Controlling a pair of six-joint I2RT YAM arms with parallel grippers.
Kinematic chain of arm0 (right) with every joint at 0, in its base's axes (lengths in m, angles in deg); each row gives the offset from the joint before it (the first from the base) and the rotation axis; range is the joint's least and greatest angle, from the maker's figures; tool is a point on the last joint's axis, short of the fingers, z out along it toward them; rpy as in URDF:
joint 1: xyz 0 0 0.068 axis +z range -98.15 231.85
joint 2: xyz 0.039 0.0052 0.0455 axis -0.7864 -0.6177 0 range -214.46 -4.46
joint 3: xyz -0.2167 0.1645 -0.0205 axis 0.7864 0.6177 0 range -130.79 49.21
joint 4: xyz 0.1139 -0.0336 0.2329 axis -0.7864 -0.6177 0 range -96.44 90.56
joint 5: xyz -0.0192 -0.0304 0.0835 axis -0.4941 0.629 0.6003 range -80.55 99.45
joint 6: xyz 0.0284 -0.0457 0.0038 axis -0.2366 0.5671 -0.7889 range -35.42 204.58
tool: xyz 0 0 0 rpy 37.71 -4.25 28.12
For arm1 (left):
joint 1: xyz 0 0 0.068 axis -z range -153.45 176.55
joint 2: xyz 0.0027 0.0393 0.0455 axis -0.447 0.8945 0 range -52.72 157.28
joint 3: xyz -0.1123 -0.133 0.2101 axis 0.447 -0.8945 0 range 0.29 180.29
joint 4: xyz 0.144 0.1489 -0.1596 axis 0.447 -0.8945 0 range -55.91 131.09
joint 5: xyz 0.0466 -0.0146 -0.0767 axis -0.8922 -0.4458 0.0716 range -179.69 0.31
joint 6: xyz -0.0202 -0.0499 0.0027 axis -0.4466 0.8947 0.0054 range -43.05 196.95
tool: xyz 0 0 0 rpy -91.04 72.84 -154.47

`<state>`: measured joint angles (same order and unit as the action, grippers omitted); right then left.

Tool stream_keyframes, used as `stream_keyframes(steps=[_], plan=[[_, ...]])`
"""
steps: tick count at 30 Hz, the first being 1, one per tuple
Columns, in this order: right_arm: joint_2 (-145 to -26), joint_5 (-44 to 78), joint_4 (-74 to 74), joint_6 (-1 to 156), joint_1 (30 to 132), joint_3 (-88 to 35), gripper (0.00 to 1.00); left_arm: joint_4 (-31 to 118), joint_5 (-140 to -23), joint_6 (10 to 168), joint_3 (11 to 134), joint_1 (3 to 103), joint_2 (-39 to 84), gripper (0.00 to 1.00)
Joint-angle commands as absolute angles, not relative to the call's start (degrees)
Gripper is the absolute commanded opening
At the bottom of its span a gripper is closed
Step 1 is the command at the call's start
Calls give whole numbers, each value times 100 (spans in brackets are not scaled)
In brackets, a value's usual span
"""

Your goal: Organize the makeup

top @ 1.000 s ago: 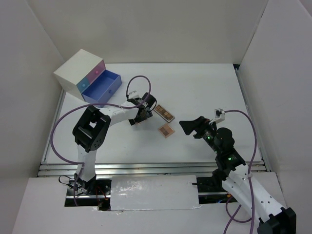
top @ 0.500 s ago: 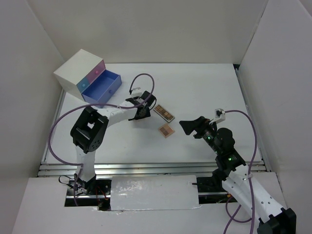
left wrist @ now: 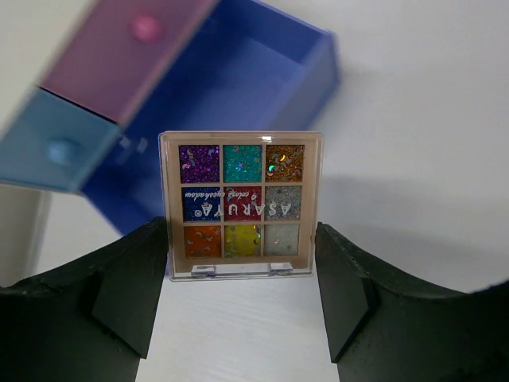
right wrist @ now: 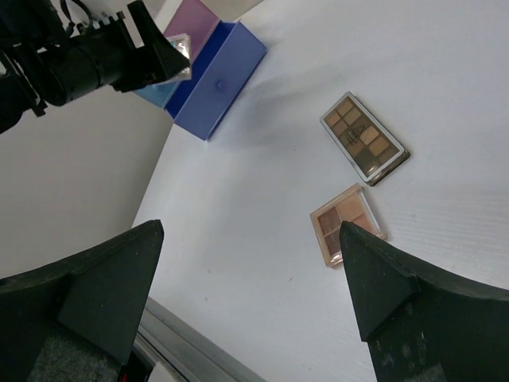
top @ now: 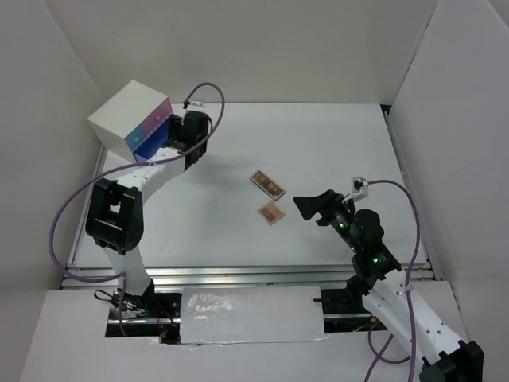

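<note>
Left end effector (left wrist: 241, 239) grips the multicoloured palette (left wrist: 241, 199) by its sides, jaws wide; centre it over the open blue drawer (left wrist: 254, 72), lower flat, then release

Two white-and-black arms (top: 151, 179), purple cables (top: 415, 223), matte black wedge-shaped jaws, green lights (top: 372, 258).

White lettering that appears to read "ASARUYA", followed by a small registered-mark sign, is printed across the middle row of pans on the clear lid of the multicoloured eyeshadow palette (left wrist: 242, 205). A smaller line of script is seen just above it, too fine to be made out. Nothing can be read on the long brown palette (right wrist: 365, 137) or the square brown palette (right wrist: 347, 224).
</note>
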<state>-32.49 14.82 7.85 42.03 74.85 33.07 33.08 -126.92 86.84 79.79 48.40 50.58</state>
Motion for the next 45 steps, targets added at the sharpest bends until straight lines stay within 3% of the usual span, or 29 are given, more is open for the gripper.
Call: stream_keyframes(steps=[1, 10, 14, 32, 41, 45], plan=[[-3206, 1455, 1014, 4248, 7523, 3260, 100, 4319, -12652, 7152, 8439, 4343, 5220, 31], [-3364, 1657, 1155, 4186, 7523, 3277, 100, 4628, -12493, 6420, 8870, 3807, 5968, 42], [-3391, 1701, 1181, 4178, 7523, 3277, 100, 4637, -12397, 6455, 8800, 3701, 6048, 60], [-3531, 1657, 1216, 4195, 7514, 3277, 100, 3433, -10973, 6973, 9415, 3191, 6496, 99], [-3470, 1657, 1173, 4204, 7523, 3260, 100, 3223, -10815, 7613, 9704, 3401, 5811, 99], [-3303, 1473, 1023, 4222, 7523, 3225, 100, 2249, -11357, 8797, 10442, 4295, 5915, 99]])
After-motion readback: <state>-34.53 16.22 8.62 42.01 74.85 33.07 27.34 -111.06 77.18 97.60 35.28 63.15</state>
